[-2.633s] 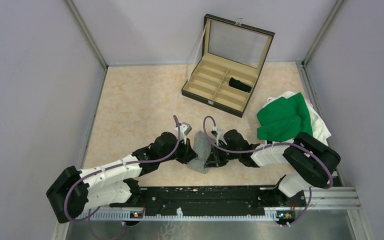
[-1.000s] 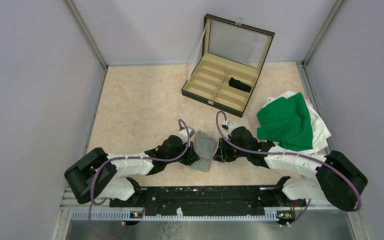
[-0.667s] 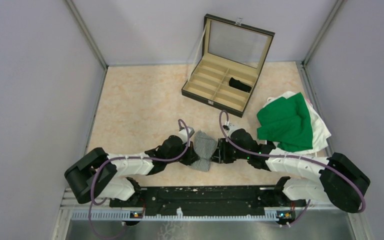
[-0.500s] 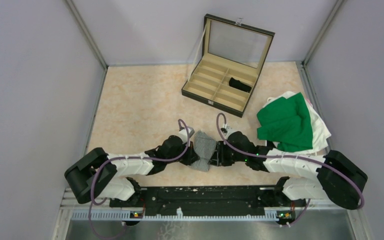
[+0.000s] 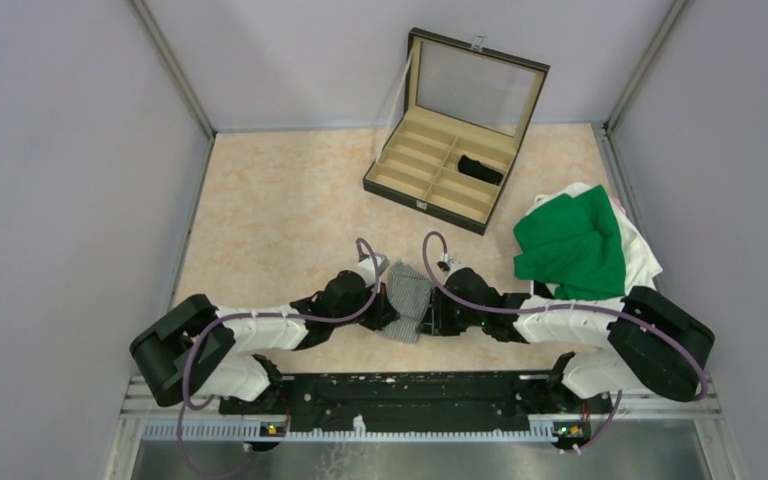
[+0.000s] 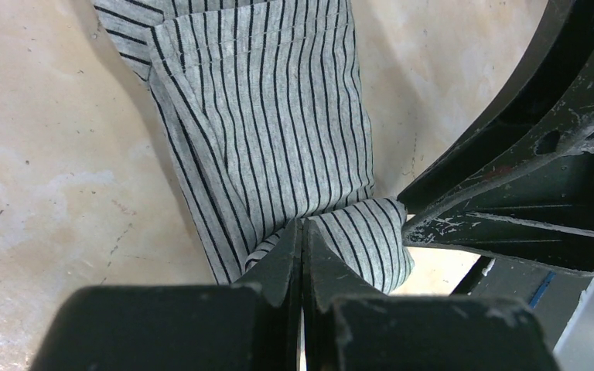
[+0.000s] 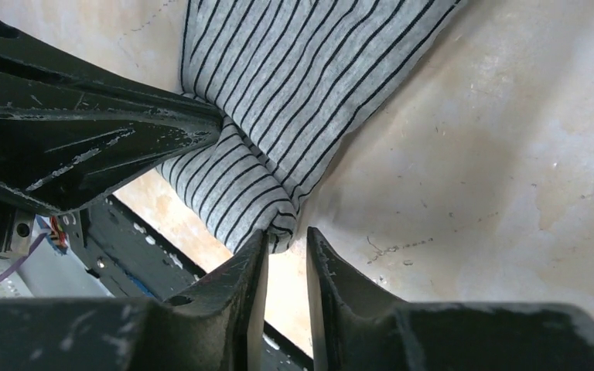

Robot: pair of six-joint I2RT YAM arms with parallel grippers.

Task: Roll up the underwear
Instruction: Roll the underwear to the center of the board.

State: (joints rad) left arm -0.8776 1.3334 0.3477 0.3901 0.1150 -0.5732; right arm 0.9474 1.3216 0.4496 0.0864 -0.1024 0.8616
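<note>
The grey underwear with thin black stripes [image 5: 409,292] lies on the table between my two grippers, its near end folded over into a small roll. My left gripper [image 5: 393,318] is shut on that folded near edge [image 6: 332,232], with its jaws pressed together [image 6: 302,224]. My right gripper [image 5: 428,317] is at the fold's right corner, its jaws a narrow gap apart [image 7: 287,232], and the striped corner [image 7: 278,220] sits right at the tips. The black underwear [image 5: 480,168] lies in a compartment of the open case [image 5: 418,197]. No orange label shows.
A pile of green cloth [image 5: 568,245] on white cloth [image 5: 642,252] lies at the right of the table. The open case stands at the back with its lid up. The black arm rail [image 5: 410,395] runs along the near edge. Grey walls close in both sides.
My right gripper has moved left from beside the underwear up to its near right corner. The left gripper has come down onto the fold.
</note>
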